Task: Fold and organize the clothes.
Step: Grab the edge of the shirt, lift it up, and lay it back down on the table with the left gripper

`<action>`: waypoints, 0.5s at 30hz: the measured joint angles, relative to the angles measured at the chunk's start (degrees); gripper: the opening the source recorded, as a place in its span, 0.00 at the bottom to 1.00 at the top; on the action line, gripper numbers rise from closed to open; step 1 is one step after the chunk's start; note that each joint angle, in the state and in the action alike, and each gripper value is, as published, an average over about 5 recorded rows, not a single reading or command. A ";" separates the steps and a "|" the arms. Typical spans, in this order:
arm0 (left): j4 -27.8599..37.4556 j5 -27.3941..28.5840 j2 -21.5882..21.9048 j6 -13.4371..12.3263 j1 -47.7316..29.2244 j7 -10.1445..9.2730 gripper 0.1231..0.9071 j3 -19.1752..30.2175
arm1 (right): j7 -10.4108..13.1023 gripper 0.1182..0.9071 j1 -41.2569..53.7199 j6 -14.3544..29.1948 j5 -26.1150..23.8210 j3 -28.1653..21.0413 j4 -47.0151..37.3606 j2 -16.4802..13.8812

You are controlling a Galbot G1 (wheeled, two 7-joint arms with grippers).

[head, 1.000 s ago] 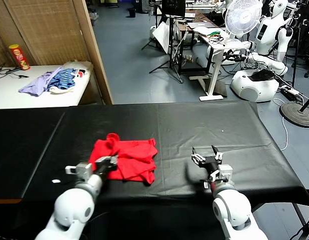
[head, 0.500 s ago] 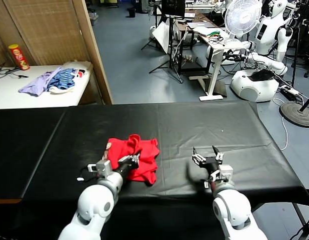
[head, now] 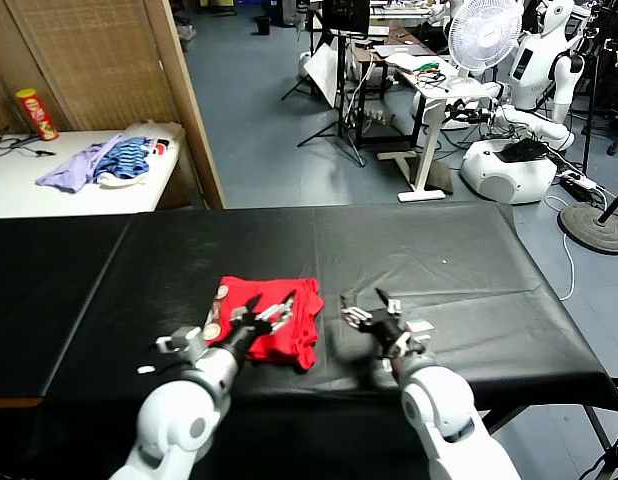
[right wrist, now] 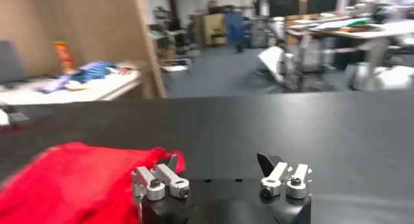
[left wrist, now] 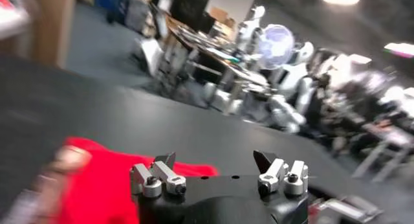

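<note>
Red T-shirt [head: 272, 320] lies bunched, partly folded, on the black surface [head: 439, 270], near the front edge. Left gripper [head: 264, 312] hovers over it, fingers spread, holding nothing. Right gripper [head: 371, 312] sits just beside the shirt's edge, fingers also released. Step: between folds, regrasp pending. Next move likely needs both grippers pinching shirt edges for another fold.

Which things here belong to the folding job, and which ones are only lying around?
Belongs to the job:
- red T-shirt, bunched on the black table

Only lying around:
- purple and blue-striped clothes on the white side table
- red can
- white fan
</note>
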 joint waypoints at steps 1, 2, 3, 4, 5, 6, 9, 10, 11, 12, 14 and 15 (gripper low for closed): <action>0.24 1.04 0.46 -0.38 0.52 0.18 0.86 -0.84 | -0.03 0.86 1.06 -0.14 -0.84 -1.35 -0.75 0.29; 0.50 1.91 0.79 -0.64 1.00 0.31 0.86 -1.64 | -0.15 0.86 1.99 -0.28 -2.00 -2.64 -1.58 0.56; 0.79 2.72 0.97 -0.87 1.45 0.42 0.86 -2.39 | -0.35 0.86 2.78 -0.42 -3.50 -3.89 -2.48 0.80; 1.11 3.50 1.03 -1.09 1.85 0.51 0.86 -3.06 | -0.59 0.86 3.40 -0.54 -5.24 -5.07 -3.39 0.99; 1.45 4.23 1.01 -1.31 2.17 0.60 0.86 -3.66 | -0.82 0.86 3.83 -0.65 -7.17 -6.13 -4.27 1.12; 1.78 4.80 0.95 -1.51 2.41 0.67 0.86 -4.15 | -1.01 0.86 4.06 -0.68 -9.48 -7.03 -5.14 1.19; 2.79 5.43 0.57 -1.83 2.69 0.77 0.86 -5.32 | -0.53 0.86 4.20 -0.07 -17.94 -8.85 -7.52 1.33; 3.12 5.28 0.47 -1.87 2.66 0.81 0.86 -5.66 | 0.01 0.86 4.10 0.26 -20.87 -9.19 -8.17 1.43; 3.46 4.89 0.39 -1.90 2.58 0.86 0.86 -6.00 | 0.70 0.86 3.96 0.65 -23.37 -9.39 -8.68 1.56; 3.82 4.32 0.35 -1.91 2.48 0.93 0.86 -6.33 | 1.48 0.86 3.81 1.11 -25.26 -9.50 -9.04 1.72; 4.54 2.62 0.33 -1.98 2.17 1.08 0.86 -6.97 | 3.09 0.86 3.55 2.27 -26.88 -9.48 -9.36 2.08; 4.93 1.54 0.31 -2.07 1.98 1.15 0.86 -7.28 | 3.83 0.86 3.43 3.04 -26.68 -9.36 -9.36 2.26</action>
